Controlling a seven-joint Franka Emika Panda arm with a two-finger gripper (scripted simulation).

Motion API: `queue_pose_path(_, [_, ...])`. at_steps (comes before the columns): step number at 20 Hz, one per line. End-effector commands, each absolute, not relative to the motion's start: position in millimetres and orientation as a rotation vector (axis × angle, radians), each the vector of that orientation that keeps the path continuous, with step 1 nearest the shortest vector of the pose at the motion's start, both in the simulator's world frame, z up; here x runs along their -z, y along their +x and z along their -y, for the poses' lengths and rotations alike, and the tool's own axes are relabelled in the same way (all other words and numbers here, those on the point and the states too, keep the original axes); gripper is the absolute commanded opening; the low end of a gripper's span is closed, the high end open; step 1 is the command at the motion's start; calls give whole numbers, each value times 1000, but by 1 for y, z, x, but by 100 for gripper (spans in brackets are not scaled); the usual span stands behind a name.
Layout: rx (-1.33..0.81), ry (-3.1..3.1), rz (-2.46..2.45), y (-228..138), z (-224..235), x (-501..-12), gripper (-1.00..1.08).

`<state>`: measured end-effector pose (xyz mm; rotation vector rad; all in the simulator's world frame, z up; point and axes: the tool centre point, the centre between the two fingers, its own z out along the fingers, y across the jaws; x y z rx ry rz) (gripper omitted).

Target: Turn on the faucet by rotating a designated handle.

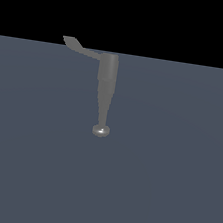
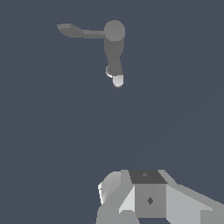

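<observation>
Grey floor [image 1: 172,193] — claw [image 2: 131,210] off faucet [image 2: 114,48]

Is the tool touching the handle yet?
No. In the wrist view the tool sits well apart from the handle, with bare floor between.

The gripper [image 2: 131,210] is cut off by the wrist view's edge, fingers seemingly unseen.

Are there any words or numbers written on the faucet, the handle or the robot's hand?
None: no words, numbers, brands or signs show in either view.
The faucet and its handle are plain grey.
The gripper bears only a small dark diamond mark, not writing.
</observation>
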<state>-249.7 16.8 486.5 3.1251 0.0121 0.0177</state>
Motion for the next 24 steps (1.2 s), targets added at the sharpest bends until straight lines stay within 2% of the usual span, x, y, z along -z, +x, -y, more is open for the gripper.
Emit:
queue_pose_path(1, [-17,3126,12,-246,-18,-486,-100])
queue_pose_path(11, [-16,3127,218,-218,-25,-481,-100])
queue_pose_path(24, [-9,3077,663,-157,-43,-462,-100])
